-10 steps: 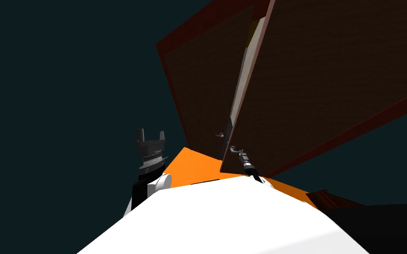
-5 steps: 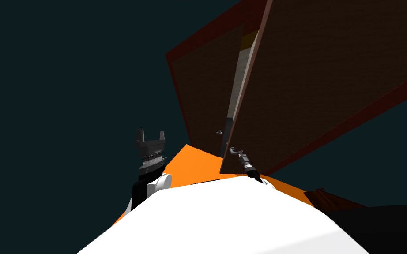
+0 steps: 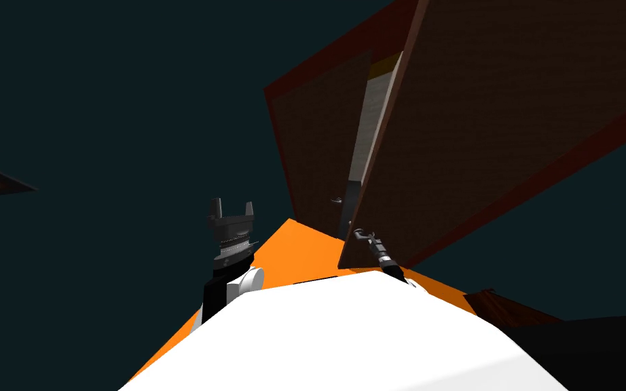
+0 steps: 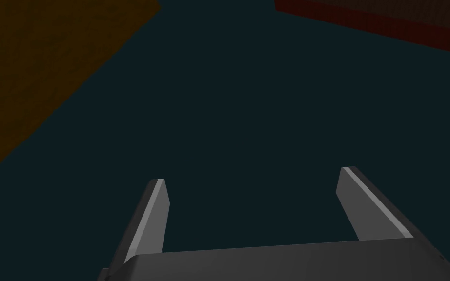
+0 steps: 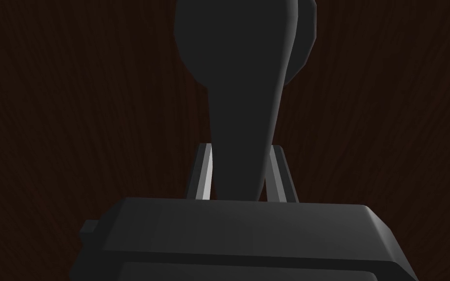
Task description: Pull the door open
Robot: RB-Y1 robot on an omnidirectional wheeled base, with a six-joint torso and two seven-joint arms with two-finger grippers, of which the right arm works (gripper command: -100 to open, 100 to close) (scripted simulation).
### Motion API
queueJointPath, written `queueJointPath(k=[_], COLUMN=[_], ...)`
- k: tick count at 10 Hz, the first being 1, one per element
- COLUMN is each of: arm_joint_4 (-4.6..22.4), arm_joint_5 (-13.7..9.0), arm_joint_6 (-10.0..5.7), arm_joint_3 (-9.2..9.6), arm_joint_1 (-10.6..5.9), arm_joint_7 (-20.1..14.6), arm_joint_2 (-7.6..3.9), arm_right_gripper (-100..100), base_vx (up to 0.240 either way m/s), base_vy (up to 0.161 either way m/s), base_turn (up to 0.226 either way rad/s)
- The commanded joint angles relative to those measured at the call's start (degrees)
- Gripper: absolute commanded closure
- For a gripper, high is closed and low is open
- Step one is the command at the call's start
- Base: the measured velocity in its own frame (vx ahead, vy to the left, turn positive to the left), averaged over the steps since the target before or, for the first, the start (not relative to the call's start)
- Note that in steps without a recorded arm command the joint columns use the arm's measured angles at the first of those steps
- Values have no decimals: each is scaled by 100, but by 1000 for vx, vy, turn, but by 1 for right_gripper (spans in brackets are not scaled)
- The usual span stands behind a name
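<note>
right gripper point(image 5: 241, 149) is on the door handle point(image 5: 243, 73), its two fingers point(image 5: 204, 170) clamped against the sides of the dark lever, right at the narrow end. behind the lever is the door point(image 5: 72, 122), all dark brown wood grain. in the head view the door point(image 3: 508, 122) stands just ahead and to the robot's right, swung off the second brown panel point(image 3: 318, 149) beside it. a pale strip point(image 3: 373, 115) shows in the gap between them, so it looks ajar, with more swing to go.

now the risks. the grip sits at the tapering tip, so a pull along the lever's own line could let the blades slide off. the door travels on an arc, and an arm hauling straight back instead of round with it may twist the handle in the fingers or bind the wrist. the door's lower corner also hangs close to the robot, over the orange floor point(image 3: 298, 251), so it could knock into the robot unless the base backs off.

left gripper point(image 3: 231, 207) hangs on the left, well apart from the door, fingers point(image 4: 158, 205) spread wide on nothing.

containers: none among these things, nothing holding anything.
</note>
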Motion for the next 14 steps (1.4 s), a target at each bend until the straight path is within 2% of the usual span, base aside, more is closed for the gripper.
queueJointPath(k=[1, 4, 6, 7, 8, 9, 13, 14], arm_joint_4=[69, 81, 82, 85, 59, 128, 211, 246], arm_joint_5=[72, 185, 201, 226, 191, 227, 278, 300], arm_joint_6=[-208, -523, -565, -636, -547, -754, -1040, -1162], arm_joint_3=[99, 231, 248, 277, 222, 242, 272, 285], arm_joint_1=[63, 252, 277, 319, 346, 449, 582, 639], arm_joint_7=[-102, -300, -327, -371, -354, -412, -484, -514], arm_joint_2=[-23, -143, -159, -185, -223, -266, -317, -338], arm_right_gripper=[100, 100, 100, 100, 100, 100, 100, 100], base_vx=[-154, -191, -127, -87, -46, -125, -181, -162], base_vy=[-33, -39, -51, -16, -17, -49, -59, -59], base_turn=[122, 139, 46, 53, -1, 203, 147, 138])
